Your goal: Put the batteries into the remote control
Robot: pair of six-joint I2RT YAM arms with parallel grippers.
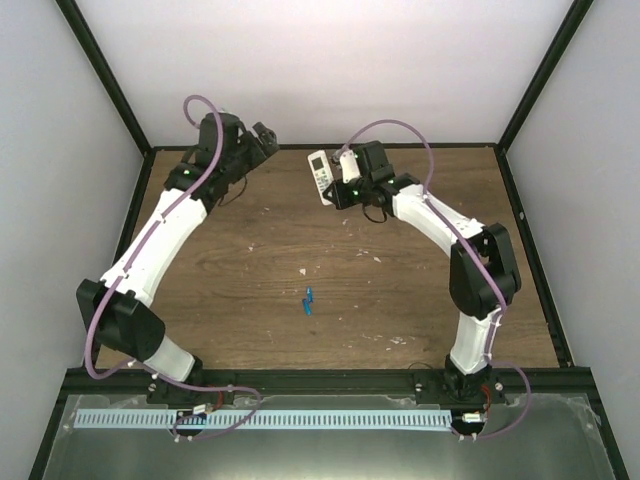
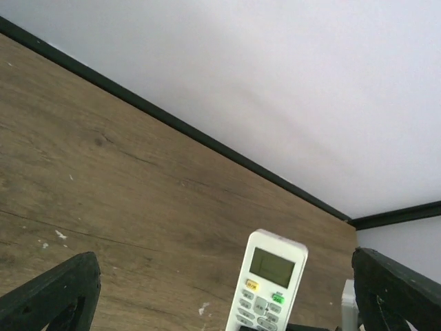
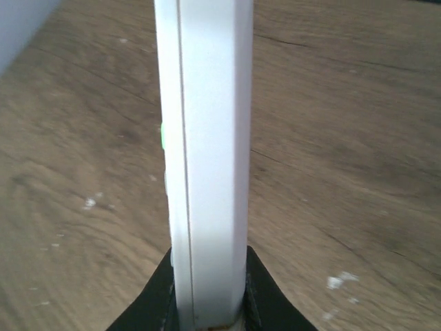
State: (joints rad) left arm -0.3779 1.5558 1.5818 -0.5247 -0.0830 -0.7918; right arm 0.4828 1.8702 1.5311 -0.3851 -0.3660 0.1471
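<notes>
The white remote control (image 1: 320,172) is held above the back middle of the table by my right gripper (image 1: 338,187), which is shut on its lower end. In the right wrist view the remote (image 3: 207,138) stands edge-on between the black fingers (image 3: 157,296). My left gripper (image 1: 262,136) is open and empty at the back left, facing the remote's button face (image 2: 270,286) from a short way off. Two small blue batteries (image 1: 309,300) lie together on the wood at the middle of the table, far from both grippers.
The wooden table (image 1: 250,260) is walled by a black frame and white panels at the back and sides. A black rail runs along the near edge by the arm bases. A small white part (image 2: 348,308) shows beside the remote; I cannot tell what it is.
</notes>
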